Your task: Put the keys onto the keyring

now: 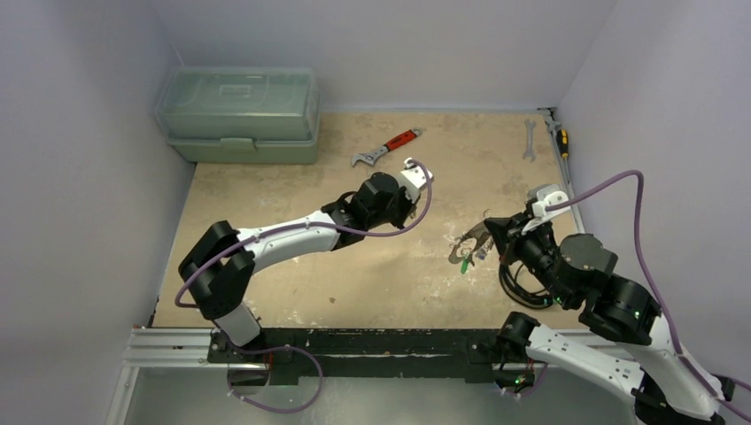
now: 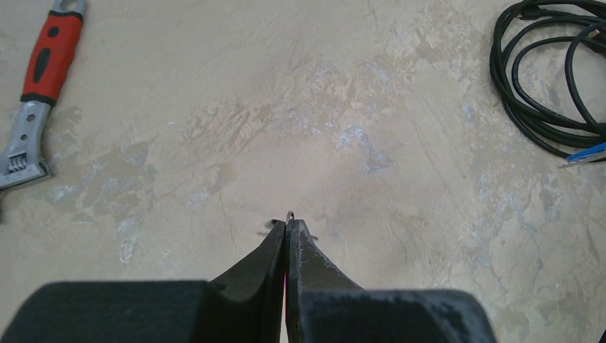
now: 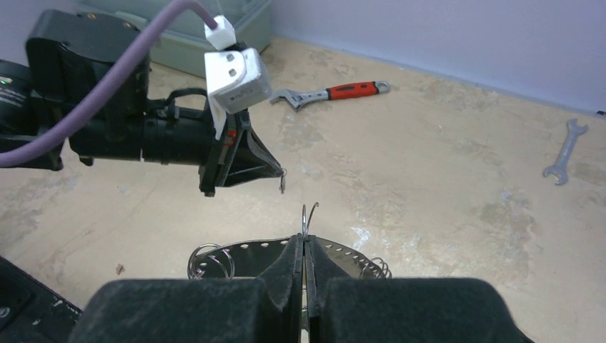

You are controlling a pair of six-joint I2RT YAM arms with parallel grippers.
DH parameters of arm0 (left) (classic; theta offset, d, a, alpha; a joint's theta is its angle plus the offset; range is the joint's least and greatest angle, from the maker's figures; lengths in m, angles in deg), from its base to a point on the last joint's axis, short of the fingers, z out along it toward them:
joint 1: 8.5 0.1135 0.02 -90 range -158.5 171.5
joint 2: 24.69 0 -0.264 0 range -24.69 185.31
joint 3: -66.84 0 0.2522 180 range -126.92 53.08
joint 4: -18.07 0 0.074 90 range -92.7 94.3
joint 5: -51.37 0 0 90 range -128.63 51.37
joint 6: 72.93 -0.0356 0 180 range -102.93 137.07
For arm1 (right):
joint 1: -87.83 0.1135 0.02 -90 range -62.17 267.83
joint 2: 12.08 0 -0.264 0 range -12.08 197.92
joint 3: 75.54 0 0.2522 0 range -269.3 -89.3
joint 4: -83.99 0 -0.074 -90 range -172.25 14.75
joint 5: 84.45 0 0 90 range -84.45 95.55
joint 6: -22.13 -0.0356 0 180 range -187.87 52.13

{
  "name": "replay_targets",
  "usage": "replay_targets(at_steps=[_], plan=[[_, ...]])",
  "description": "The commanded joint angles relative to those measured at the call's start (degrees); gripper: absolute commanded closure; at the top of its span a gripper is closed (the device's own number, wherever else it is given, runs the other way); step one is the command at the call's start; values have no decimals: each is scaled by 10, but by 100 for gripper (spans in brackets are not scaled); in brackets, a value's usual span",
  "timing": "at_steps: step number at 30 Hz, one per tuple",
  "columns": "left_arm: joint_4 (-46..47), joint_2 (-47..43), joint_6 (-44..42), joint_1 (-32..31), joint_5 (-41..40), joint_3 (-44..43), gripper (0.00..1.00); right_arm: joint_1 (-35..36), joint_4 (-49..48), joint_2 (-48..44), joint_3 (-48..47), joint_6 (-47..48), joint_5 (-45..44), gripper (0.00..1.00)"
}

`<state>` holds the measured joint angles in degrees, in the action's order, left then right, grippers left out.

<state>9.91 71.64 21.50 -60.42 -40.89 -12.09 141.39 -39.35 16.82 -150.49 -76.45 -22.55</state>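
Keyring [image 3: 246, 250] was at right-centre of the table [image 1: 283, 257], held off the surface just ahead of the right gripper [image 3: 305, 246], whose fingers were clamped on its thin wire. Top view: long axis ran diagonally, low-left to up-right, with the low-left end pointing toward table centre. Right wrist view: it curved left-right behind the fingertips, and a wire end stuck straight up above them. Keys [image 1: 468, 252] hung at the low-left end, one with a green tag; the others were too small to make out. Left gripper [image 2: 287, 230] hung over table centre, well apart from the ring, pinched tight on a silver bit [image 3: 282, 182] at its tips; I could not tell if it was a key. The table was beige and scuffed, with pale worn patches. Plain pale lilac walls [image 1: 398, 44] stood on three sides. Toolbox [image 1: 239, 111] sat in the back-left corner, wrench [image 1: 387, 148] at back centre, spanner [image 1: 530, 140] at back right, black cable [image 1: 522, 283] by the right arm. The ring looked silvery, a flat band dotted with holes, with small rings on it.
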Motion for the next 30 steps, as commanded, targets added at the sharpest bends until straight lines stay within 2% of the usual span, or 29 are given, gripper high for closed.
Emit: replay_targets(at_steps=[1,5,12,19,24,30], plan=[[20,-62,-34,1,4,21,100,0,-71,10,14,-1,23,100],[-24,-78,-40,4,-41,15,100,0,-95,15,31,1,41,100],[-52,-127,-70,31,-33,22,100,0,-130,31,55,15,60,100],[-73,-198,-112,110,115,30,100,0,-169,47,81,54,106,100],[14,-268,-150,113,168,107,100,-1,-213,50,106,98,147,100],[36,-310,-177,113,235,145,100,0,-238,69,120,187,235,100]])
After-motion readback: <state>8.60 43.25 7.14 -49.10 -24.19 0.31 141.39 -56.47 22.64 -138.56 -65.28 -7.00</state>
